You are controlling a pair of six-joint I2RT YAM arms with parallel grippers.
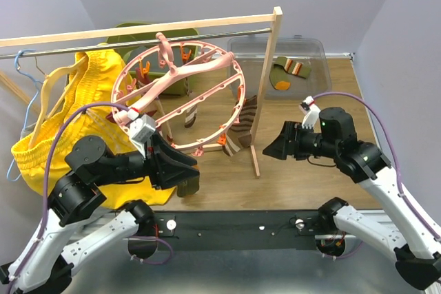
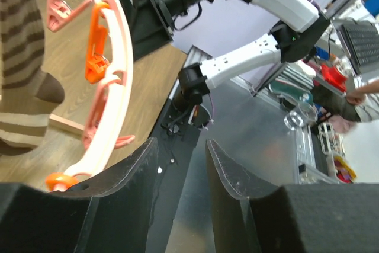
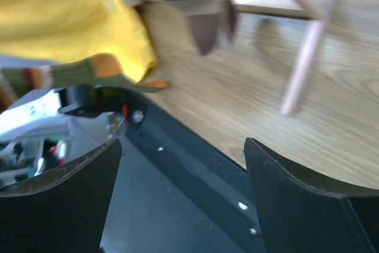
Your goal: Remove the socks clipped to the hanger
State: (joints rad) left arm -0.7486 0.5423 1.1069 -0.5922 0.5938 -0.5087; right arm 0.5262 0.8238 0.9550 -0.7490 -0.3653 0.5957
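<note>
The pink round hanger (image 1: 180, 77) hangs from the rail, with orange clips (image 2: 96, 45) round its ring (image 2: 121, 57). A brown-striped sock (image 1: 242, 127) hangs clipped at its right side and also shows in the left wrist view (image 2: 23, 75). Another brown-striped sock (image 1: 189, 119) hangs near its lower middle. Olive-and-orange socks (image 1: 289, 72) lie in the clear bin (image 1: 275, 46). Another olive sock with an orange patch (image 3: 89, 69) lies by the shorts. My left gripper (image 1: 189, 171) (image 2: 180, 143) is open and empty below the ring. My right gripper (image 1: 271, 148) (image 3: 182, 143) is wide open and empty.
The wooden rack's rail (image 1: 138, 31) and post (image 1: 265, 87) stand across the table; the post is between my right gripper and the hanger. Big yellow shorts (image 1: 62, 122) hang at the left beside a light-blue wire hanger (image 1: 24, 67). The black base strip (image 1: 241, 225) runs along the near edge.
</note>
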